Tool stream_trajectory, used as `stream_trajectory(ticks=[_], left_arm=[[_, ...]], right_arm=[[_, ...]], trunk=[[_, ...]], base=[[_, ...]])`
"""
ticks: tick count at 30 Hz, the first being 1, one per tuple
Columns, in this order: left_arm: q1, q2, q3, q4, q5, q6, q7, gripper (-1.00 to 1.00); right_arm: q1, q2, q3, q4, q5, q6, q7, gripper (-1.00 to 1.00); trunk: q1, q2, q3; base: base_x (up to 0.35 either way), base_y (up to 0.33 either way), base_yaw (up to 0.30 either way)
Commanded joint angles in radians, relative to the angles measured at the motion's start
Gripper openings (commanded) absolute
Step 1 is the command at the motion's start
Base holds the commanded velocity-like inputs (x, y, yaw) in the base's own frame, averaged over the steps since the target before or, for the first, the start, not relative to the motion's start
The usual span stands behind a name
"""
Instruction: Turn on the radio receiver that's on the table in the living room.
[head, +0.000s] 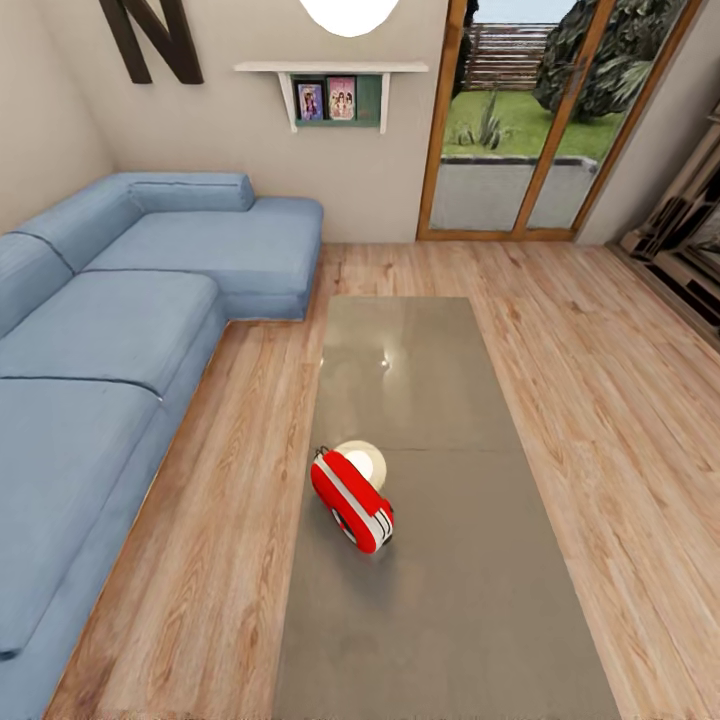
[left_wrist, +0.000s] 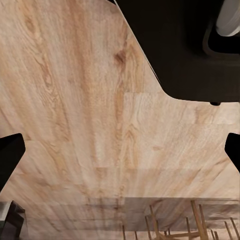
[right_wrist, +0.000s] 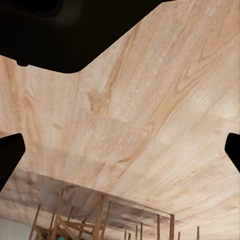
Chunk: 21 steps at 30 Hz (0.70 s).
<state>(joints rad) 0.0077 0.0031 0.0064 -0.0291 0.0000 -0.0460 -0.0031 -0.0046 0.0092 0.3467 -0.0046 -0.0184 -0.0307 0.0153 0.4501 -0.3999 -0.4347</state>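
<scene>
While both grippers, left (left_wrist: 120, 150) and right (right_wrist: 120, 150), hang spread wide and empty over light wood plank floor (left_wrist: 75, 100), the small rounded red radio receiver (head: 351, 500) stands on the long glossy grey-brown table (head: 450, 600), beside a lamp's pale round reflection (head: 362, 460). Roll nearer before reaching for its switch.

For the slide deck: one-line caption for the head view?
Red radio receiver lies beside a lamp's reflection on the long grey table, blue sofa alongside, glass doors beyond.
</scene>
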Motion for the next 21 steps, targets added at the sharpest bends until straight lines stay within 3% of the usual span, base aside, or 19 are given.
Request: stream_trajectory(ticks=[1, 21], left_arm=[[0.0, 0.0, 0.0, 0.0, 0.0, 0.0, 0.0, 1.0], [0.0, 0.0, 0.0, 0.0, 0.0, 0.0, 0.0, 1.0]], right_arm=[[0.0, 0.0, 0.0, 0.0, 0.0, 0.0, 0.0, 1.0], [0.0, 0.0, 0.0, 0.0, 0.0, 0.0, 0.001, 1.0]], trunk=[[0.0, 0.0, -0.002], [0.0, 0.0, -0.034]], base=[[0.0, 0.0, 0.0], [0.0, 0.0, 0.0]])
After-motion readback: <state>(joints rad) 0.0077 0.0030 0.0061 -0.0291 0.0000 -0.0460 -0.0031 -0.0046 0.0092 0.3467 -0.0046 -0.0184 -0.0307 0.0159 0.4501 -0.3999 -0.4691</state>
